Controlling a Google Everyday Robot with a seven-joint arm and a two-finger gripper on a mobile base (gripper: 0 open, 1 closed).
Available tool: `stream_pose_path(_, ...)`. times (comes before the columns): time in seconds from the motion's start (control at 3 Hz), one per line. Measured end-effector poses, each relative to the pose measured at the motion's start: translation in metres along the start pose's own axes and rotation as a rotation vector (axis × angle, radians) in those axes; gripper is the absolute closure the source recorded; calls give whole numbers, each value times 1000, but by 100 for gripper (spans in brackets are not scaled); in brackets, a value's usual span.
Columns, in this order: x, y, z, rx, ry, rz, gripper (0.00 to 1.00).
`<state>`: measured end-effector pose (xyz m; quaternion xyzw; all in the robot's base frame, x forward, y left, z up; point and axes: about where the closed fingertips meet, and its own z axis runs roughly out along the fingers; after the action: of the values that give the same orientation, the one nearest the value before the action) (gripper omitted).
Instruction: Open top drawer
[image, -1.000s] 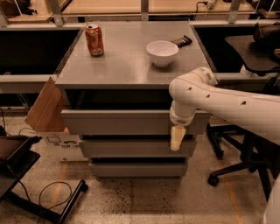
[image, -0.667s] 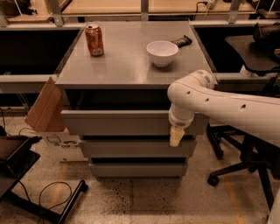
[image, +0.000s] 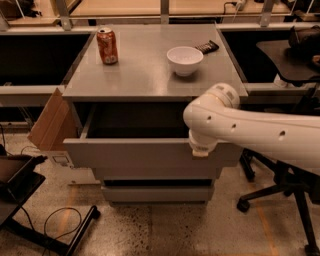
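Standing pulled out, dark interior exposed: wide, shallow grey top drawer (image: 140, 157). Resting at the right end of its front rim, the beige-tipped gripper (image: 200, 151) of the white robot arm (image: 260, 132) — cannot tell its opening or hold. On the grey metal cabinet top (image: 145, 77) — orange soda can (image: 107, 46), white round bowl (image: 185, 60).
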<state>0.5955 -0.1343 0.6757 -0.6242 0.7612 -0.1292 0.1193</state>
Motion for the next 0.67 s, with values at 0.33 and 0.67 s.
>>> stream_pose_path(0.33, 0, -1, -2, 0, 0, 0, 94)
stream_pose_path(0.67, 0, -2, -5, 0, 0, 0, 100)
